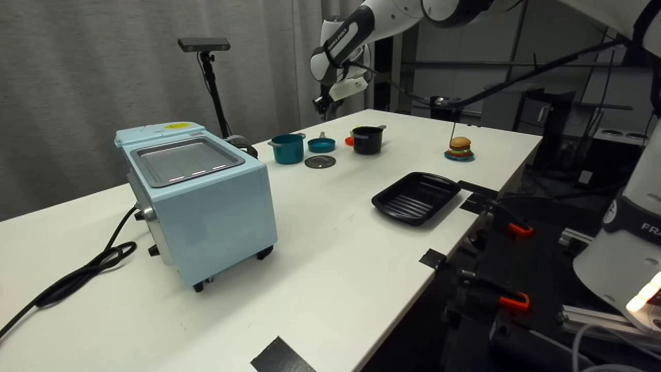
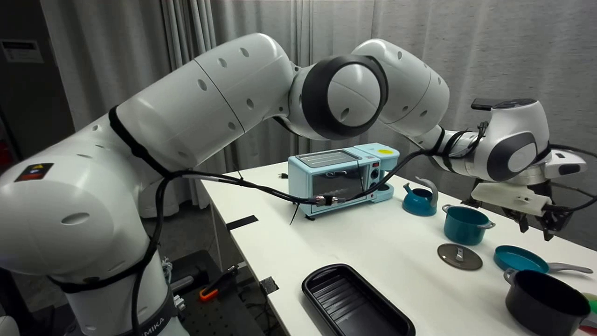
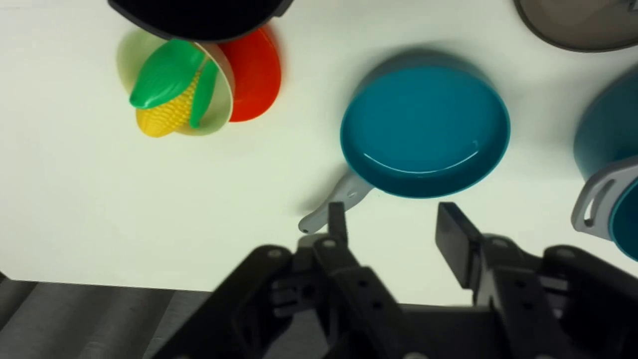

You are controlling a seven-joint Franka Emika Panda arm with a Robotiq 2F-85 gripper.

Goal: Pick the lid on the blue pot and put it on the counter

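Fingers gape; only exterior views show the lid whole.

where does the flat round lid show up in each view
In an exterior view, the lid is just above centre.
In an exterior view, the lid is lower right.
In the wrist view, the lid is top right, partly cut off.
Landmark in all three: the teal frying pan nearby.
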